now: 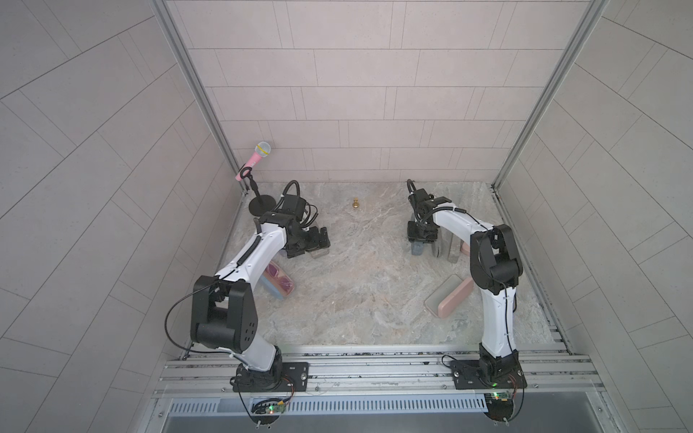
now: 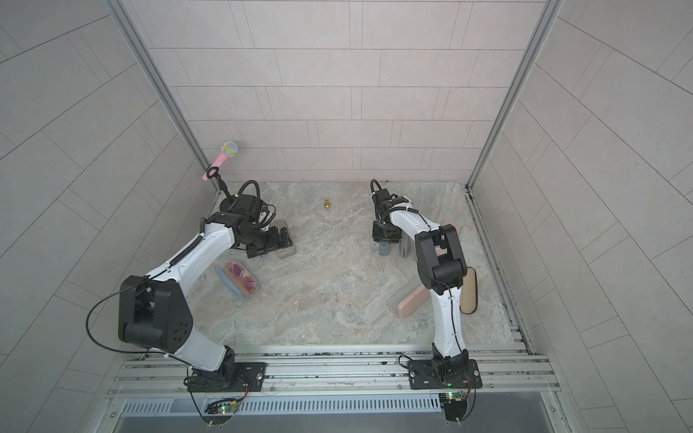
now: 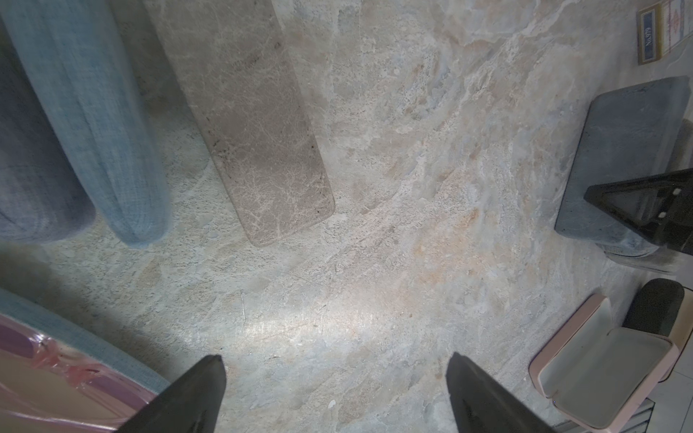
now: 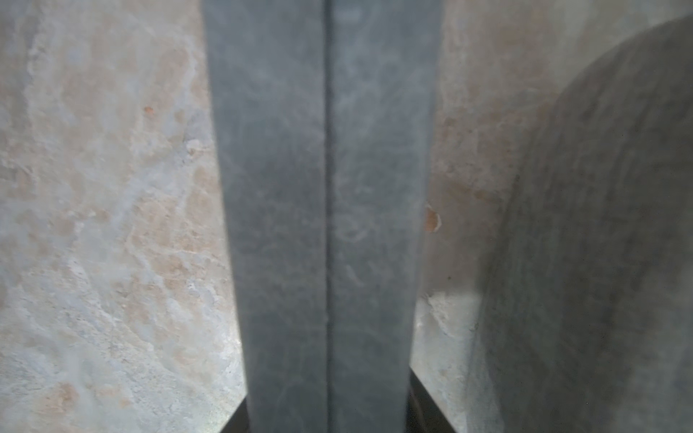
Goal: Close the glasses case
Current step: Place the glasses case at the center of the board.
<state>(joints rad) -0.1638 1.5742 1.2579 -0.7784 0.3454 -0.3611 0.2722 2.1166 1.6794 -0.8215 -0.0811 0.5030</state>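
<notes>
Nearest the lens, noted the ribbed silver aluminium rail running crosswise. Took the small brass-coloured pawn-shaped piece at the back of the marble-patterned tabletop as marker. Right of that piece and on its camera side, found the slate-grey hard glasses case standing on edge, halves together, seam a thin dark line. Saw the right gripper pointing down astride it, one black finger at each flat face; could not tell whether pressing it or clear of it. Left of the piece, saw the left gripper spread fully wide over bare marble, gripping nothing. Farther right of the piece and closer to the camera, spotted a pink hard case lying open, pale lining up. Farther left of it, likewise, an open blue fabric case holding pink sunglasses
</notes>
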